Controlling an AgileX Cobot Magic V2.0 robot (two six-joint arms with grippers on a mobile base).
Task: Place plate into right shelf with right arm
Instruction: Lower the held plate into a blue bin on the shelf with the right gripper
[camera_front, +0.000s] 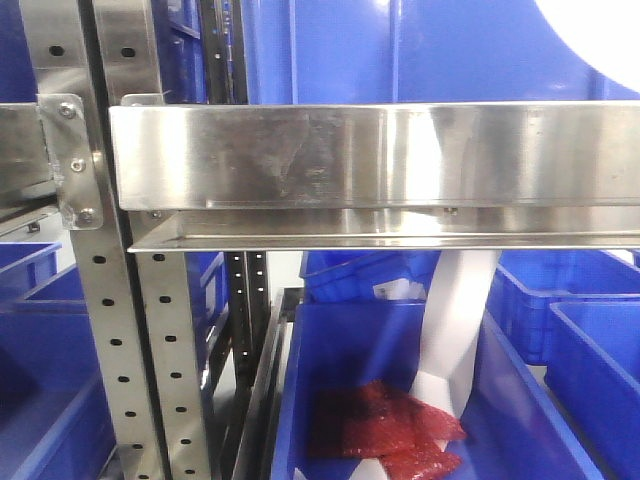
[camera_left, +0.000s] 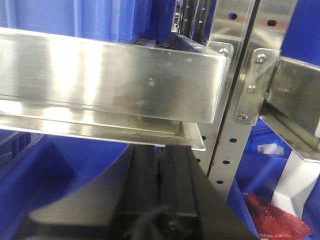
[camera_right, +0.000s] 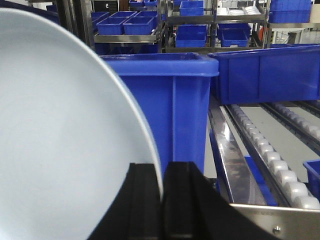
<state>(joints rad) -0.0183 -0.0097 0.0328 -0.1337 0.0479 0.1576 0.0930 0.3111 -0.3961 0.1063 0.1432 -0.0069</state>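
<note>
Right jaws pinch the right rim of the one plate (camera_right: 60, 140); it stands on edge, long axis upward, above the front edge of the one shelf (camera_front: 380, 150), near its right end. Left jaws are pressed together, empty.

The plate (camera_right: 60, 140) looks glossy, the right shelf (camera_front: 380, 150) shiny steel, bin (camera_right: 170, 100) probably plastic.

Warehouse storeroom.
Steel racks (camera_right: 128, 38) held rows of blue plastic bins (camera_right: 165, 100), with roller tracks (camera_right: 280, 170) lying beside them.
</note>
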